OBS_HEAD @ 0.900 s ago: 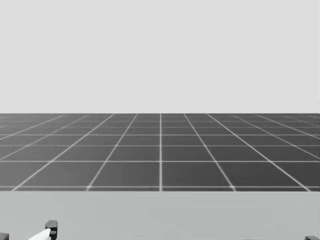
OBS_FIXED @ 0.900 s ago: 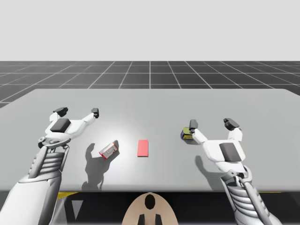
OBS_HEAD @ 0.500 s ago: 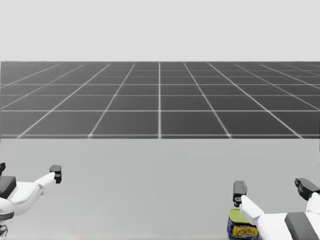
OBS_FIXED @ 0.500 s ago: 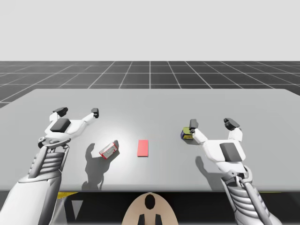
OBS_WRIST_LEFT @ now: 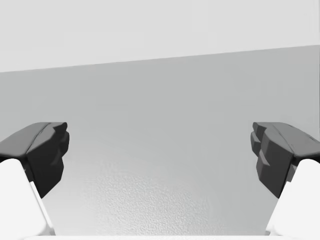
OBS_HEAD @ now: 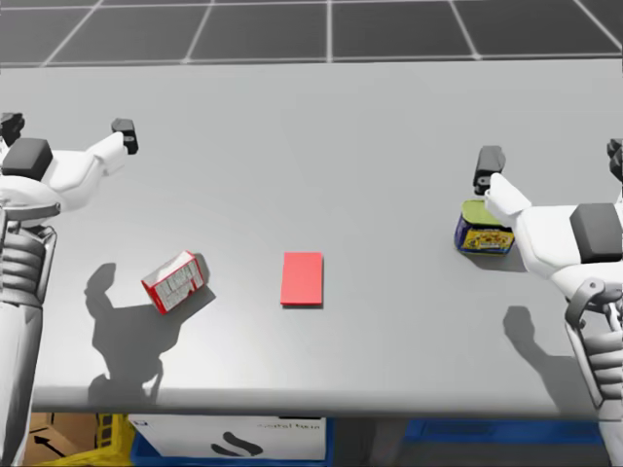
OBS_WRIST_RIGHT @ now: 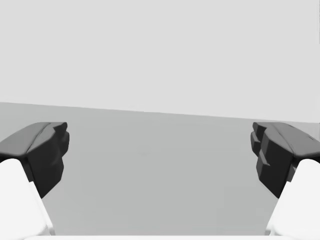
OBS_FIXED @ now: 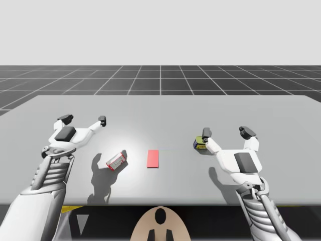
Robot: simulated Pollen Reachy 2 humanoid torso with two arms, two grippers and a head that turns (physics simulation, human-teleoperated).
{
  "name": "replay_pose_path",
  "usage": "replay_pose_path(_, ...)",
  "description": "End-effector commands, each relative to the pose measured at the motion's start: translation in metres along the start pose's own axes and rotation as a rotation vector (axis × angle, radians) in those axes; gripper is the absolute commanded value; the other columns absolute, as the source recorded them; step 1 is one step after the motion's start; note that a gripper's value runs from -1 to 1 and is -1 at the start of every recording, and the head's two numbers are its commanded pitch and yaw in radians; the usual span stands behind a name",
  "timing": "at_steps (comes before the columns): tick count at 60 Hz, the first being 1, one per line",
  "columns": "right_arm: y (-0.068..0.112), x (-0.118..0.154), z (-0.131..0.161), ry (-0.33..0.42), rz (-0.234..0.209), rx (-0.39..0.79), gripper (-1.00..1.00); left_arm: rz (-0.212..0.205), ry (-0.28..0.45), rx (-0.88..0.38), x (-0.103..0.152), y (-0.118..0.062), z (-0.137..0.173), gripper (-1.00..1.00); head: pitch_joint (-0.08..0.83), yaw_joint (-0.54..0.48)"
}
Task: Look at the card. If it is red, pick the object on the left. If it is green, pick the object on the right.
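Observation:
A red card (OBS_HEAD: 302, 278) (OBS_FIXED: 153, 158) lies flat in the middle of the grey table (OBS_HEAD: 321, 126). To its left a small red and white box (OBS_HEAD: 173, 282) (OBS_FIXED: 116, 161) lies on its side. To its right stands a low blue and yellow can (OBS_HEAD: 482, 229) (OBS_FIXED: 200, 143). My left gripper (OBS_FIXED: 83, 120) (OBS_HEAD: 68, 134) (OBS_WRIST_LEFT: 160, 155) hovers open behind and left of the box. My right gripper (OBS_FIXED: 225, 132) (OBS_HEAD: 550, 165) (OBS_WRIST_RIGHT: 160, 155) is open, its left finger (OBS_HEAD: 489, 168) just over the can.
Below the table's near edge (OBS_HEAD: 292, 413) I see a white and blue crate (OBS_HEAD: 234, 438) and a yellow bin (OBS_HEAD: 78, 443). Dark gridded floor (OBS_FIXED: 160, 78) lies beyond the far edge.
My head has turned downward, bringing the table, card, box and can into the head view. In the high view neither arm nor any object has moved.

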Motion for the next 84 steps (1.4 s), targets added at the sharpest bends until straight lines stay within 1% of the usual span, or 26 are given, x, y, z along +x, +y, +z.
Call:
replay_pose_path(1,0.003,0.000,0.001,0.000,-0.012,-0.009,-1.00,-0.005,0.002,-0.006,0.000,-0.001,0.000,-1.00,0.738,0.05)
replay_pose_path(8,0.003,0.000,0.001,0.000,-0.010,-0.008,-1.00,-0.007,0.001,-0.009,0.000,-0.002,0.000,-1.00,0.770,0.05)
replay_pose_path(21,0.004,0.000,0.001,-0.001,-0.009,-0.005,-1.00,-0.005,-0.006,-0.007,0.001,-0.002,0.001,-1.00,0.759,0.06)
replay_pose_path(26,0.004,0.001,0.001,-0.004,-0.008,-0.004,-1.00,-0.005,-0.007,-0.007,0.001,-0.002,0.001,-1.00,0.756,0.07)
replay_pose_path(30,0.004,0.001,0.002,-0.006,-0.009,-0.001,-1.00,-0.007,-0.005,-0.007,0.000,-0.003,0.001,-1.00,0.754,0.11)
replay_pose_path(40,0.005,0.002,0.003,-0.008,-0.010,0.003,-1.00,-0.011,-0.004,-0.005,-0.001,-0.004,0.001,-1.00,0.762,0.24)
replay_pose_path(42,0.005,0.002,0.003,-0.008,-0.011,0.003,-1.00,-0.012,-0.004,-0.005,-0.001,-0.005,0.001,-1.00,0.763,0.24)
replay_pose_path(44,0.005,0.003,0.003,-0.009,-0.013,0.004,-1.00,-0.012,-0.003,-0.005,-0.001,-0.005,0.001,-1.00,0.768,0.28)
replay_pose_path(48,0.005,0.002,0.003,-0.010,-0.013,0.006,-1.00,-0.012,-0.004,-0.007,-0.002,-0.006,0.001,-1.00,0.771,0.31)
replay_pose_path(56,0.005,0.001,0.003,-0.008,-0.015,0.009,-1.00,-0.012,-0.010,-0.011,-0.001,-0.006,0.002,-1.00,0.765,0.35)
replay_pose_path(63,0.005,0.001,0.003,-0.008,-0.014,0.008,-1.00,0.003,-0.026,-0.035,0.005,-0.012,0.011,-1.00,0.759,0.35)
replay_pose_path(64,0.005,0.001,0.003,-0.008,-0.014,0.008,-1.00,0.008,-0.032,-0.044,0.007,-0.014,0.014,-1.00,0.758,0.35)
replay_pose_path(65,0.005,0.001,0.003,-0.009,-0.014,0.007,-1.00,0.025,-0.035,-0.065,0.011,-0.016,0.019,-1.00,0.757,0.35)
replay_pose_path(68,0.005,0.000,0.003,-0.008,-0.013,0.007,-1.00,0.050,-0.036,-0.096,0.015,-0.018,0.025,-1.00,0.756,0.34)
replay_pose_path(69,0.005,0.000,0.003,-0.008,-0.013,0.006,-1.00,0.076,-0.035,-0.127,0.020,-0.019,0.031,-1.00,0.754,0.34)
replay_pose_path(71,0.005,0.000,0.003,-0.007,-0.013,0.006,-1.00,0.105,-0.032,-0.157,0.023,-0.018,0.035,-1.00,0.750,0.34)
replay_pose_path(72,0.005,-0.001,0.003,-0.006,-0.014,0.005,-1.00,0.131,-0.027,-0.184,0.026,-0.018,0.041,-1.00,0.747,0.34)
replay_pose_path(74,0.005,-0.001,0.002,-0.005,-0.014,0.004,-1.00,0.148,-0.030,-0.230,0.028,-0.017,0.049,-1.00,0.743,0.34)
replay_pose_path(78,0.006,-0.002,0.002,-0.003,-0.014,0.004,-1.00,0.128,-0.044,-0.280,0.027,-0.014,0.061,-1.00,0.739,0.34)
replay_pose_path(80,0.006,-0.003,0.002,0.000,-0.014,0.003,-1.00,0.107,-0.023,-0.340,0.023,-0.011,0.073,-1.00,0.738,0.34)
replay_pose_path(82,0.006,-0.003,0.002,0.002,-0.015,0.003,-1.00,0.093,-0.015,-0.368,0.020,-0.009,0.079,-1.00,0.738,0.34)
replay_pose_path(84,0.006,-0.004,0.002,0.003,-0.013,0.004,-1.00,0.098,0.000,-0.392,0.015,-0.007,0.088,-1.00,0.736,0.34)
